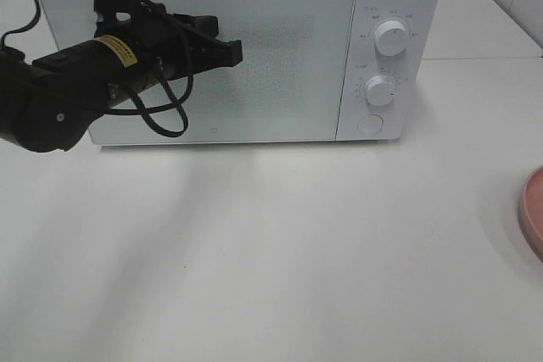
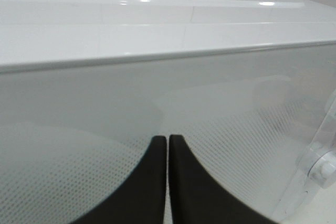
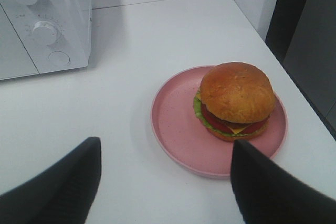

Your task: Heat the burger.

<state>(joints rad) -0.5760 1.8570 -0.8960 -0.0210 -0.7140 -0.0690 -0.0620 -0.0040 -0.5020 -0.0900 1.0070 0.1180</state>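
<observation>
The burger (image 3: 235,102), with brown-orange bun and green lettuce, sits on a round pink plate (image 3: 173,129) in the right wrist view; only the plate's rim (image 1: 534,214) shows at the right edge of the high view. My right gripper (image 3: 165,182) is open, above and short of the plate; it is out of the high view. My left gripper (image 1: 229,50) is shut and empty, its fingertips (image 2: 157,145) close to the shut door of the white microwave (image 1: 280,57), near the door's upper middle.
The microwave has two knobs (image 1: 391,37) and a round button (image 1: 370,124) on its right panel. The white table (image 1: 271,252) spreads in front of it. The table's right edge (image 3: 302,90) runs close behind the plate.
</observation>
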